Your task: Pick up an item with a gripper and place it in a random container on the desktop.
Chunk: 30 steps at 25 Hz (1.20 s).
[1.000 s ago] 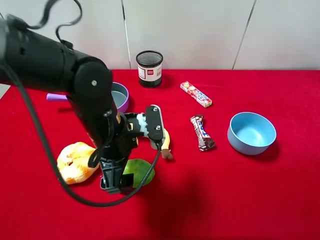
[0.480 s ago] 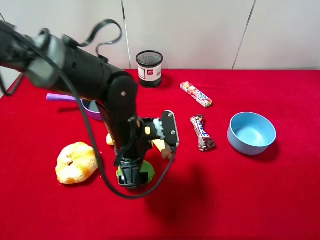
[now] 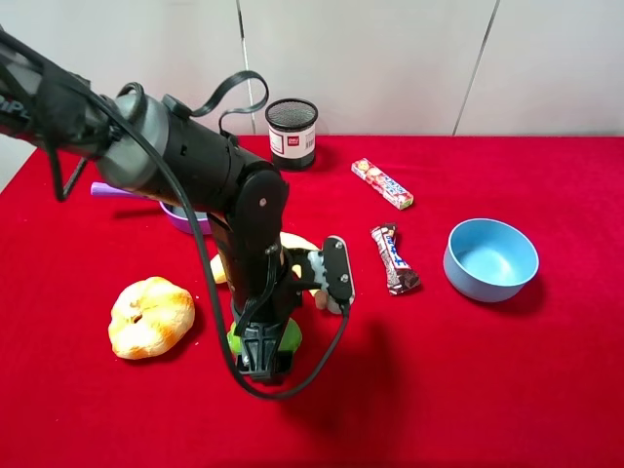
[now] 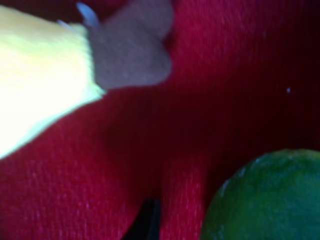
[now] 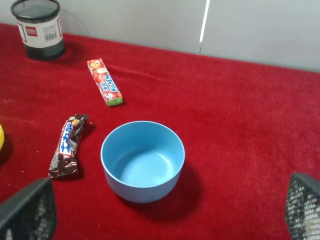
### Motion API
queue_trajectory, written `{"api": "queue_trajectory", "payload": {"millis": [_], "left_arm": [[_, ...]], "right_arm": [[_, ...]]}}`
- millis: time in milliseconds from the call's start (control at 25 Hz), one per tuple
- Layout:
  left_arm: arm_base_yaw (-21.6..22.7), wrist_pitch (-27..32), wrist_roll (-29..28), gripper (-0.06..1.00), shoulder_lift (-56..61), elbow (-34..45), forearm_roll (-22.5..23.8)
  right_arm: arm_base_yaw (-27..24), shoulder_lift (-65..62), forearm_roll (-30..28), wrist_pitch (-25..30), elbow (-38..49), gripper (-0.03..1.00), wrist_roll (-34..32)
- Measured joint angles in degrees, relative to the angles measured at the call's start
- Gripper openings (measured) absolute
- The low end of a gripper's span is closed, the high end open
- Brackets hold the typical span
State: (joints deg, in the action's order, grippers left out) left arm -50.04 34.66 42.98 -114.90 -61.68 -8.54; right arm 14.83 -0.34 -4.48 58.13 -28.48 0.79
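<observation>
From the high camera, the left gripper [image 3: 261,359] stands nose-down on the green fruit [image 3: 289,335] at the front-left of the red desktop [image 3: 468,390]. Its black body hides most of the fruit, so only green edges show on either side. Whether the jaws are wide or already pinching cannot be told from this view. A croissant [image 3: 151,314] lies near on one side and a banana [image 3: 292,244] just behind the arm. The mesh cup [image 3: 292,132] stands well apart at the back edge. To grip well, the jaws should straddle the fruit's widest part and close evenly, because a round glossy skin is likely to slip out of an off-centre pinch.

On the left wrist camera, the fruit shows only partly, blurred and very close, with the banana's yellow body and brown tip across the cloth from it. A dark sliver may be part of the gripper, but the opening cannot be read. With the fruit only partly in frame, the grip probably needs centring before it closes.

Through the right wrist camera, the right gripper [image 5: 165,207] is spread wide and empty, near a light-blue bowl [image 5: 145,190].
</observation>
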Motion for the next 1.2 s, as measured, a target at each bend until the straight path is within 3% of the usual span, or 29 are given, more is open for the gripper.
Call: {"api": "queue_trajectory", "payload": {"millis": [480, 600, 720, 1200], "left_arm": [[-0.04, 0.02, 0.00, 0.88, -0.35, 0.00, 0.77], [-0.04, 0.07, 0.00, 0.79, -0.35, 0.00, 0.87], [-0.04, 0.07, 0.00, 0.62, -0.35, 0.00, 0.87], [-0.04, 1.41, -0.65, 0.63, -0.35, -0.05, 0.17]], "right_arm": [[0.00, 0.00, 0.00, 0.00, 0.00, 0.69, 0.00], [0.00, 0.00, 0.00, 0.00, 0.00, 0.69, 0.00], [0.00, 0.00, 0.00, 0.00, 0.00, 0.69, 0.00], [0.00, 0.00, 0.00, 0.00, 0.00, 0.69, 0.00]]}}
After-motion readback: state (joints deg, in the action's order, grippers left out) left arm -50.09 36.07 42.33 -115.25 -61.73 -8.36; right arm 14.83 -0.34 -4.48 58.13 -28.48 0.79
